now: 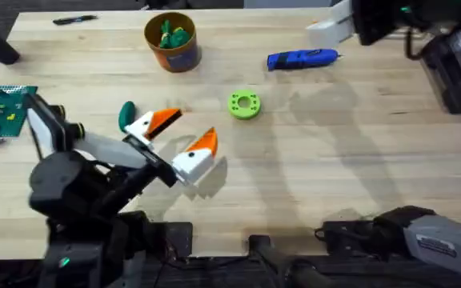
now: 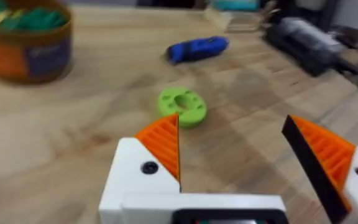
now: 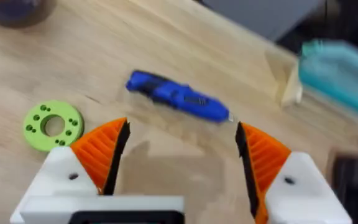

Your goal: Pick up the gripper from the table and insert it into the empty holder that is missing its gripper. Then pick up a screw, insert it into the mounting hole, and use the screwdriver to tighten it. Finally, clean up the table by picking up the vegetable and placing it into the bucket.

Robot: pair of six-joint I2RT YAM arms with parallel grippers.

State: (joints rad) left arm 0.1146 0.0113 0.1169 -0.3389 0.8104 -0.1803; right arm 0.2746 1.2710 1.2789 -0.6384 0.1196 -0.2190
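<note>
Just left of the table's middle, left gripper (image 1: 184,134) hangs released; right gripper (image 3: 178,146) too, above screwdriver (image 3: 178,96).

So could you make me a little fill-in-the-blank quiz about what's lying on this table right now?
1. The blue screwdriver lies on the ____.
2. The orange bucket holds ____ toy pieces.
3. The round disc with holes is coloured ____.
4. The left pincer has its two orange-tipped fingers spread ____.

Missing words: table; green; green; open
</note>
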